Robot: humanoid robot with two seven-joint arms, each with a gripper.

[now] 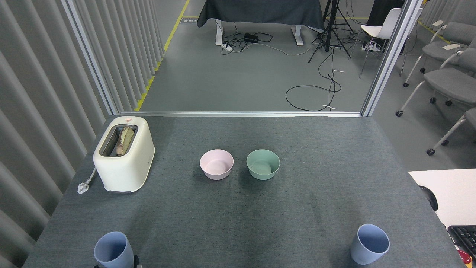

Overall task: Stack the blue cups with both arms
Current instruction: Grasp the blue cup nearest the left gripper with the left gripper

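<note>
Your left gripper (134,261) barely shows: only dark fingertips poke up at the bottom edge, just right of the left blue cup (113,249), with another dark tip at that cup's lower left. From so little you cannot tell whether the jaws are spread or closed, nor whether they touch the cup. Your right gripper is out of the picture.

The left blue cup stands upright at the near left corner of the grey felt-covered table (305,208), its mouth open toward you. The right blue cup (369,244) stands upright at the near right, well apart from the first, with nothing touching it.

Further out, at the middle of the table, you have a pink bowl (216,164) and a green bowl (263,164) side by side, close but not touching. At the far left sits a cream toaster (124,154) with a slice of bread (124,140) in its slot, its plug (83,186) lying on the table beside it. At the right edge you can see a white desk (446,190) and the corner of a black keyboard (465,236).
</note>
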